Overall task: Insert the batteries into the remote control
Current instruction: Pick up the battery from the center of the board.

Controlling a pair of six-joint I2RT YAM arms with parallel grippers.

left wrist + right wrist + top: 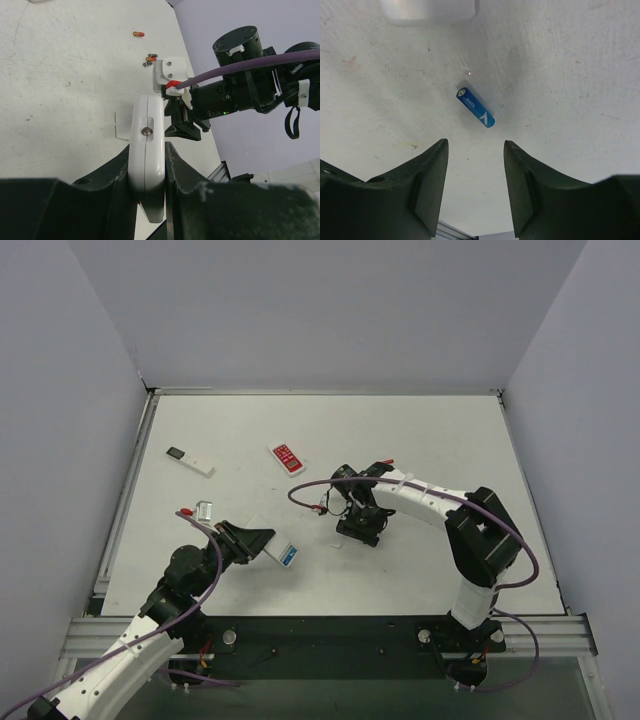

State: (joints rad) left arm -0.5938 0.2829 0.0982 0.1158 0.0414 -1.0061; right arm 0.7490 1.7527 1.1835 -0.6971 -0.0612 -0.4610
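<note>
White tabletop (420, 440) fills the overhead view, where the left gripper (262, 543) is clamped on the broad white remote control (281, 553) near the table's left front. A blue patch shows on the remote's outer end. The right gripper (360, 527) hangs low over the middle of the table, to the right of the remote and apart from it. Further back lie a slim stick remote (190, 461) with a dark end and a red-faced remote (288, 458), well apart from each other.

Seen from the left wrist camera, the left gripper (146, 167) presses its fingers (116, 175) against both sides of the remote control (146, 145), which is turned edge-on with a small screw head (146, 131) facing the lens. The right gripper (184, 127) stands just beyond the remote's far end. Red cells (138, 34) and a dark cell (148, 64) lie on the table behind it.

Seen from the right wrist camera, the right gripper (475, 147) has its jaws spread with nothing between them. A single blue battery (476, 107) lies flat and slanted on the table just ahead of the fingertips, touching neither. A blurred white object (427, 10) crosses the top edge; what it is cannot be told.
</note>
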